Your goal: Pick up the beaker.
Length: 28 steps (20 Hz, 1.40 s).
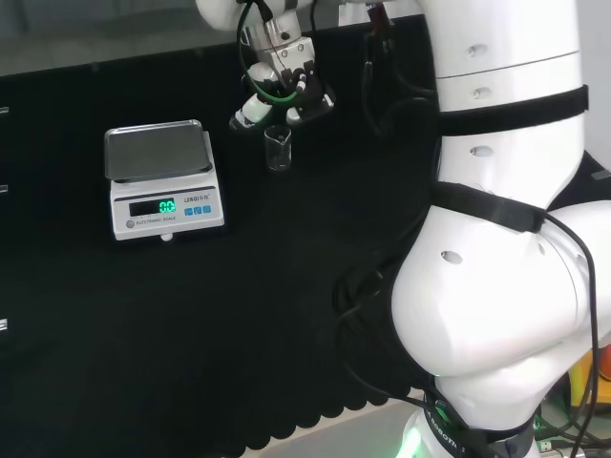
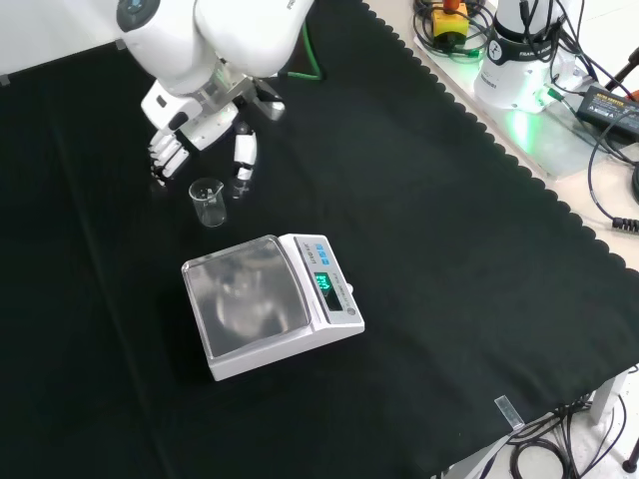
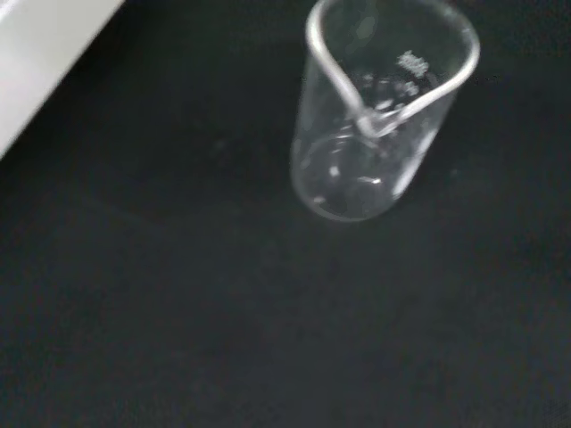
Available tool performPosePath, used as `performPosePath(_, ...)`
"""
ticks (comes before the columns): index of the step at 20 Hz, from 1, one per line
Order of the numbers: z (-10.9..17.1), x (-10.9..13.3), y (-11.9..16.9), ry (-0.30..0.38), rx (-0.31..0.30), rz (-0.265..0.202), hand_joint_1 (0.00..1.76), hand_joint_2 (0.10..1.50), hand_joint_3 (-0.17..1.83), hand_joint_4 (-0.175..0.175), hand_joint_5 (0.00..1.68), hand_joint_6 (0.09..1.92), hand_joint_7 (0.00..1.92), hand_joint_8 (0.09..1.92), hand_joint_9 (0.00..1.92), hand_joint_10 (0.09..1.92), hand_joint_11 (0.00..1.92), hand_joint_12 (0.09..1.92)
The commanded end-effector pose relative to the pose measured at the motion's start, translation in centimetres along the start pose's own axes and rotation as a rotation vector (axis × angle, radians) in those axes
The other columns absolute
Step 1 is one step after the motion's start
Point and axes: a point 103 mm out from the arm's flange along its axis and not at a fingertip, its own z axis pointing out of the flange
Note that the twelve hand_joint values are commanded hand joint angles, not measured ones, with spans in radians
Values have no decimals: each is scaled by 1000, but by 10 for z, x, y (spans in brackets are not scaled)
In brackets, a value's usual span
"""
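A small clear glass beaker [image 1: 277,148] stands upright on the black cloth, to the right of the scale in the head view. The front view has the beaker [image 2: 207,202] just above the scale's pan, and the wrist view shows the beaker [image 3: 379,111] close, upright and seemingly empty. The black and white hand [image 1: 283,84] hovers just above and behind it in the head view. In the front view the hand [image 2: 200,125] spreads its fingers down on both sides of the beaker's far edge without touching the glass. The fingers look relaxed and hold nothing.
A white digital scale [image 1: 162,176] with a steel pan and lit display sits left of the beaker in the head view; the scale [image 2: 268,302] lies nearer the camera in the front view. The arm's white links [image 1: 506,219] stand at the right. Cables and a power box [image 2: 609,100] lie beyond the cloth's edge.
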Motion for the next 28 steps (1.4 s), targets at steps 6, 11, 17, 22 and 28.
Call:
performPosePath(6, 36, -38, 3, -8, 126, 63, 424, 820, 223, -50, 320, 87, 94, 709, 145, 872, 263, 1445)
performPosePath(11, 44, -36, -2, 24, 106, 72, 427, 818, 220, -51, 321, 87, 120, 716, 197, 880, 290, 1447)
performPosePath(17, 51, -34, 5, 13, 113, 73, 501, 810, 214, -43, 399, 87, 283, 698, 388, 806, 398, 1406)
performPosePath(22, 53, -25, 12, 14, 92, 65, 577, 799, 228, -25, 501, 87, 467, 636, 556, 705, 472, 1359)
performPosePath(28, 51, -16, 23, 3, 96, 48, 601, 793, 244, -19, 552, 87, 541, 615, 628, 670, 525, 1335)
